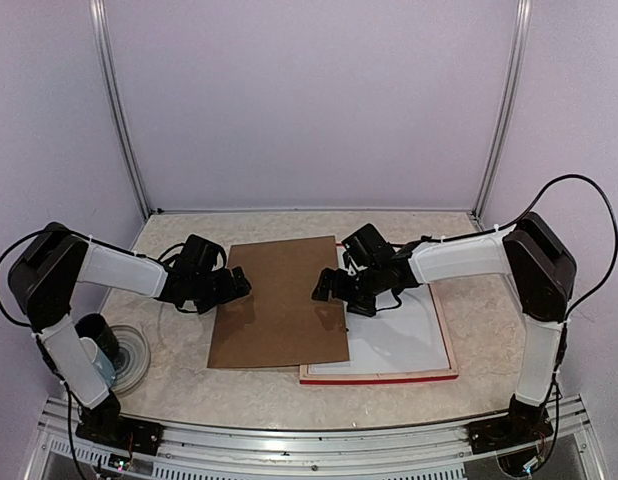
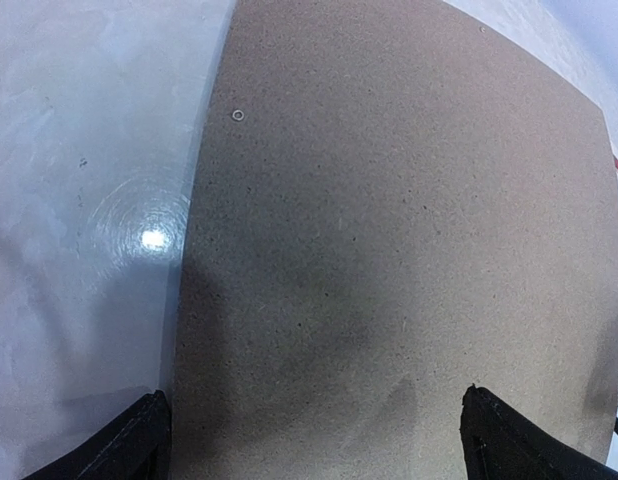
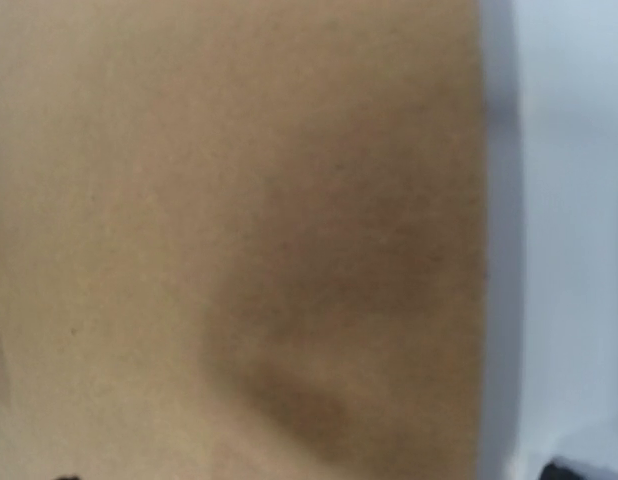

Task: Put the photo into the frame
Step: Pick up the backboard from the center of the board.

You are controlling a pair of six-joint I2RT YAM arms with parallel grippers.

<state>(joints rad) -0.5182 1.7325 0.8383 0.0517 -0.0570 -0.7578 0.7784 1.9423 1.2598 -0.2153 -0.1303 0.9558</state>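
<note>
- In the top view, you are looking at the frame (image 1: 381, 379) lying flat on the right part of the table (image 1: 289, 225). It is a thin rectangle, red along its near edge and pale wood along its right side.
- The photo (image 1: 404, 340) is lying partly over the frame, showing you only a plain brown side.
- This flat brown board (image 1: 277, 305) is lying in the middle, a little crooked. It is covering the left part of the frame.
- Your left pincer (image 1: 237, 285) is hanging over the board's left edge and your right pincer (image 1: 324, 287) over its right edge. Both are spreading wide and holding nothing.
- A dark roll (image 1: 97, 335) is standing on a clear round disc (image 1: 134, 355) at the far left, well apart from the frame.
- In the left wrist view, the board is filling most of the picture. It is looking dull and speckled, like pressed card, with one tiny ring mark (image 2: 238, 115). The table beside it is shining. The two fingers (image 2: 134, 445) are standing wide apart with nothing between them. A thin red bit of the frame is peeking in at the right edge.
- In the right wrist view, everything is looking blurry. The brown board is filling most of it, and a white strip is running down the right side. You cannot tell if that strip is frame or table. The pincer is hardly showing here.
</note>
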